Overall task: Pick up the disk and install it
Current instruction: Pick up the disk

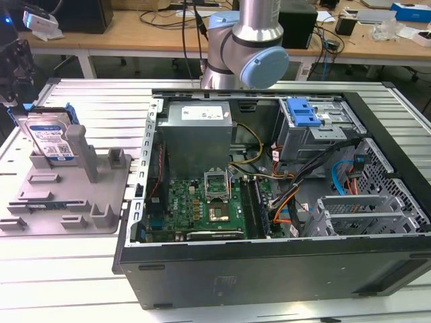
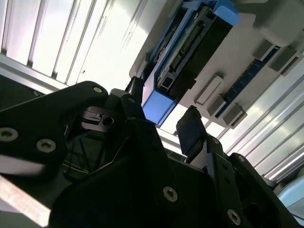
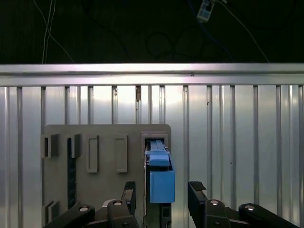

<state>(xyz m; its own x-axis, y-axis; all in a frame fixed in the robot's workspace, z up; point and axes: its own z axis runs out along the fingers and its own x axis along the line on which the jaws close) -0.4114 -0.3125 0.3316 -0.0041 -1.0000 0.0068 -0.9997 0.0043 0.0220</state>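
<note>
Two black fingers (image 3: 197,190) of the end effector (image 3: 163,191) gape wide, empty, either side of the silver rectangular disk in its bright blue plastic carrier (image 3: 161,183), standing edge-up just below them.

The disk (image 1: 48,138), a silver hard drive with a white-and-blue label framed by a bright blue carrier, stands upright on edge in a slot of the grey holder (image 1: 81,195) at the exterior view's left
</note>
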